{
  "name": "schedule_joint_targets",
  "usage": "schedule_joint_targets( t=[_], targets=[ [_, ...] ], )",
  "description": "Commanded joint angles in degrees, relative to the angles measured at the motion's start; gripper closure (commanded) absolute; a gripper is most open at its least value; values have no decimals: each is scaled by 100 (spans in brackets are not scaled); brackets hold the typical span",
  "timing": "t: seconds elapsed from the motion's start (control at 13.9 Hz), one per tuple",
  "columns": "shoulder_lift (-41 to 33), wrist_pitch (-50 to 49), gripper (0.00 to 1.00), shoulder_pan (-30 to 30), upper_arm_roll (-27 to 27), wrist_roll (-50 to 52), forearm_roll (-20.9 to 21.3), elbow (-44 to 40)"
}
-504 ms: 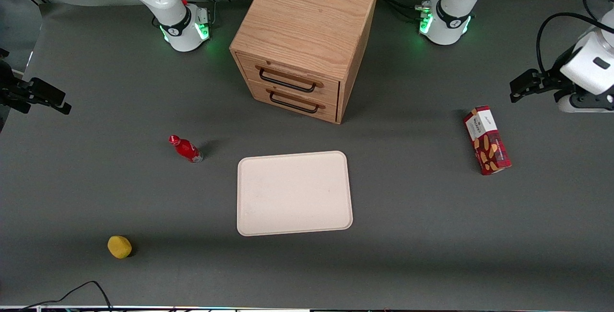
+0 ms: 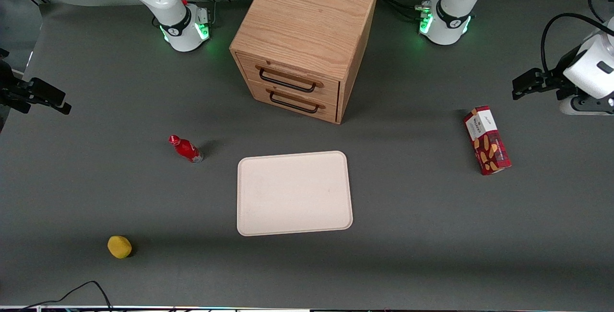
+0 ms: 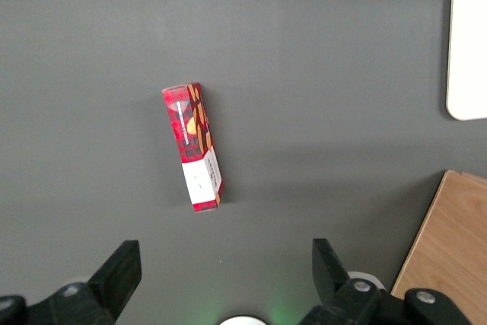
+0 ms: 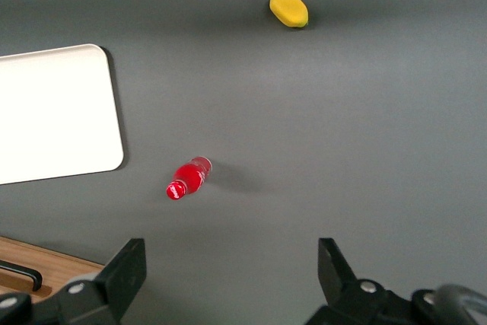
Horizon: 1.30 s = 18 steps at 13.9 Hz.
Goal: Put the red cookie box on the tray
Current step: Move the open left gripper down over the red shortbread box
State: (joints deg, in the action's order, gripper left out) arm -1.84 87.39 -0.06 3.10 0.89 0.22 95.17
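Note:
The red cookie box point(image 2: 487, 140) lies flat on the grey table toward the working arm's end, its white end farther from the front camera. In the left wrist view the red cookie box point(image 3: 194, 146) lies apart from the fingers. My gripper point(image 2: 520, 86) hovers above the table, farther from the front camera than the box; in its own wrist view the gripper point(image 3: 224, 272) is open and holds nothing. The cream tray point(image 2: 293, 192) sits bare in the middle of the table, in front of the drawers; a corner of the tray point(image 3: 468, 43) also shows in the left wrist view.
A wooden two-drawer cabinet point(image 2: 304, 38) stands farther from the front camera than the tray. A small red bottle point(image 2: 186, 149) lies beside the tray toward the parked arm's end. A yellow lump point(image 2: 119, 246) sits nearer the front camera than the bottle.
My gripper has drifted slightly toward the working arm's end of the table. The cookie box, tray and other objects have not moved.

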Motion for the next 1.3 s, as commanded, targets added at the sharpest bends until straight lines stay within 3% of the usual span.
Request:
schedule_joint_targets(
  t=[0.0,0.43,0.86,1.22],
  targets=[
    [87,-91,0,32,-125,-177,4,114],
    [-150,1365,0,41,-521,-168,13,1976],
    [-467,3947,0,58,-618,-98,-31,4130],
    [191,5462,0,76,-741,-194,-14,4554]
  ],
)
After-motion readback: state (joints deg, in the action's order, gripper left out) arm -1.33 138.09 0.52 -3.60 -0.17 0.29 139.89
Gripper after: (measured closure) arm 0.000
